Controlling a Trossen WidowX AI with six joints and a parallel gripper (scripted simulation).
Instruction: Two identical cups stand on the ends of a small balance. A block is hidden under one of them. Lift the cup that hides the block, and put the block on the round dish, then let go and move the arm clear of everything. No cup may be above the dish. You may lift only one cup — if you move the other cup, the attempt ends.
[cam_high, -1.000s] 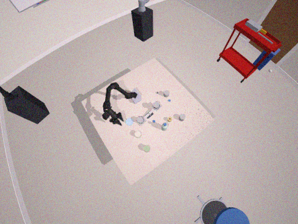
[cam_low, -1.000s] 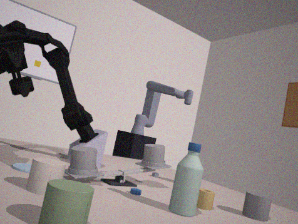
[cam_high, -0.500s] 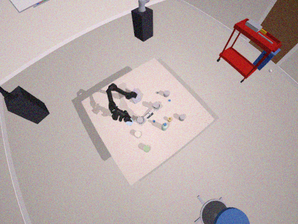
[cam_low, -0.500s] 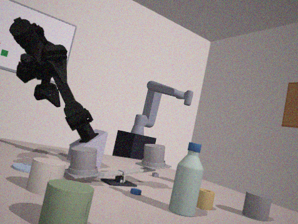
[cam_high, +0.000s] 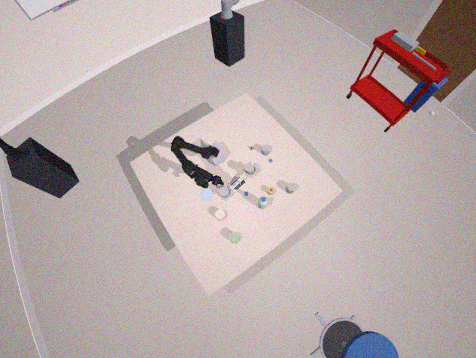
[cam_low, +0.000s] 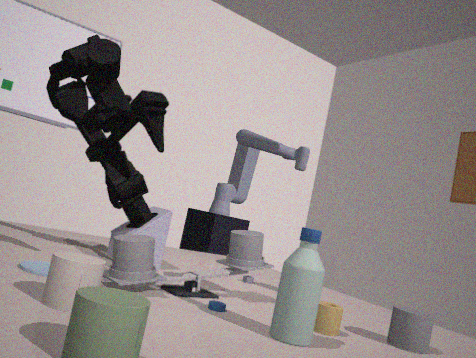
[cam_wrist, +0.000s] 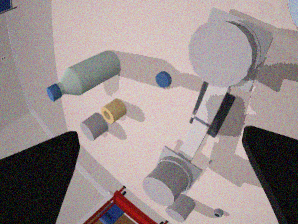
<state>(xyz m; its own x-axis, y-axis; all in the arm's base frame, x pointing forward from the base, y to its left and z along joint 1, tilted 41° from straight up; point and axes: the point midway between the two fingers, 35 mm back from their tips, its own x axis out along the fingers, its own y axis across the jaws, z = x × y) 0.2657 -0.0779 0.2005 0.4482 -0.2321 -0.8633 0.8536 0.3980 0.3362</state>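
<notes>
Green bottle (cam_high: 262, 203) (cam_low: 299, 295) (cam_wrist: 92, 72) with blue cap (cam_high: 263, 199) (cam_low: 311, 235) (cam_wrist: 54, 92); yellow ring (cam_high: 271, 190) (cam_low: 329, 319) (cam_wrist: 114, 110); grey balance cups (cam_high: 224, 191) (cam_low: 133, 257) (cam_wrist: 220, 52)

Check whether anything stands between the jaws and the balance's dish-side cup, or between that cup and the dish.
Nothing visible stands between the jaws and that cup, or between it and the dish.

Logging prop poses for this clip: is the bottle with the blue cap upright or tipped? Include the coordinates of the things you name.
Upright: in the exterior view the bottle (cam_high: 262, 203) (cam_low: 298, 299) (cam_wrist: 93, 72) stands on its base, cap on top.
</notes>
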